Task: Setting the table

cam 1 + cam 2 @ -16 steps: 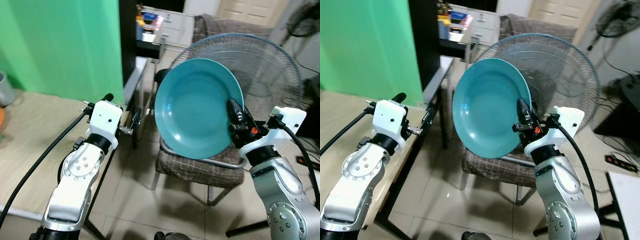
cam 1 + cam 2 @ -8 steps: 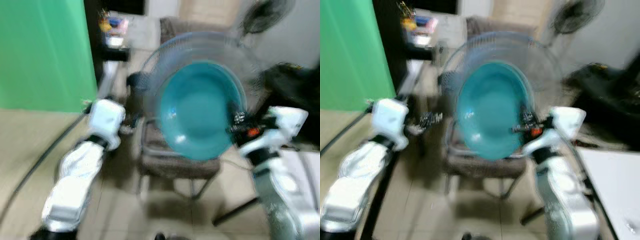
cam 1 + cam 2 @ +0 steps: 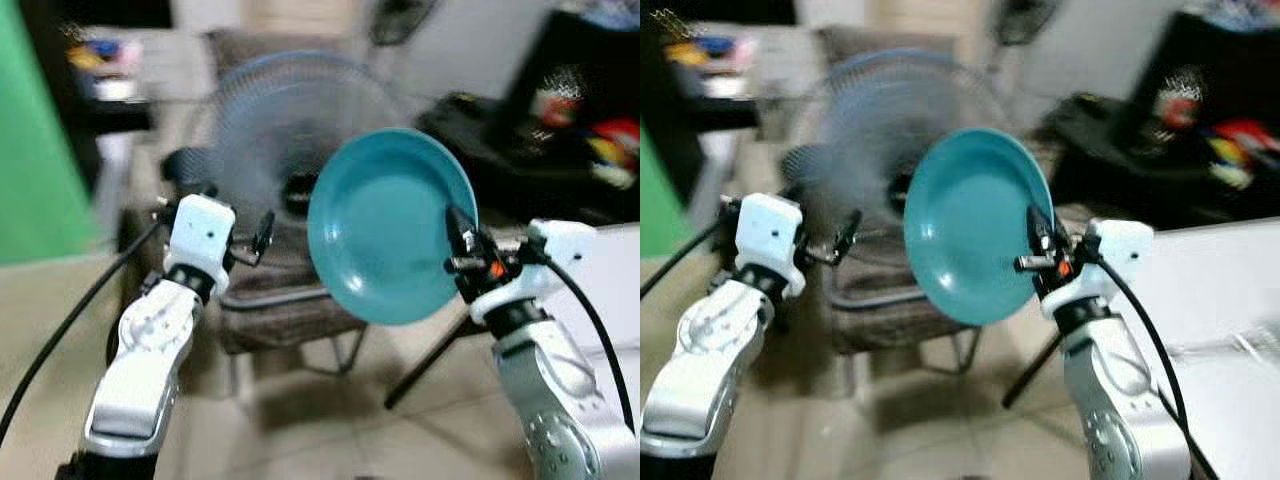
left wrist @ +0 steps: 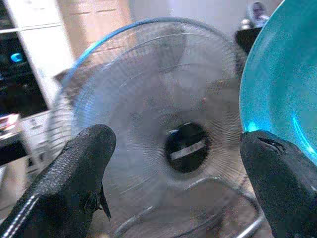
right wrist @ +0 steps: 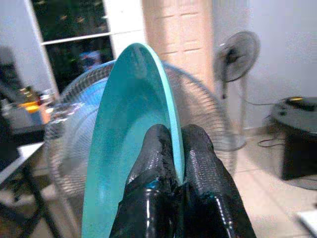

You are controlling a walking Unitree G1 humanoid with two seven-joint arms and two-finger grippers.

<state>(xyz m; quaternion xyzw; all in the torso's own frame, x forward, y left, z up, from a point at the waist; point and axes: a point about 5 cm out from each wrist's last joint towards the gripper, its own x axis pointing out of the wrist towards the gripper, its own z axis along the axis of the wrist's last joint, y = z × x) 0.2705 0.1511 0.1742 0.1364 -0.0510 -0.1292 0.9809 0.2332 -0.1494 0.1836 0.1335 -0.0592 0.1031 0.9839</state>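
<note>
One teal plate (image 3: 392,225) is all you carry: your right end effector (image 3: 458,243) pinches its right rim, fingers (image 5: 198,158) closed on both faces, holding it upright in mid-air. Your left end effector (image 4: 173,183) hangs empty, fingers spread wide. Two fans show: one large fan (image 3: 270,130) close behind, another (image 5: 237,54) farther off.

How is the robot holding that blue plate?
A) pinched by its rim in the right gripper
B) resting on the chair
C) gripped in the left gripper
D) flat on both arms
A: the right gripper has its two black fingers clamped on the rim of the plate, which stands on edge.
</note>
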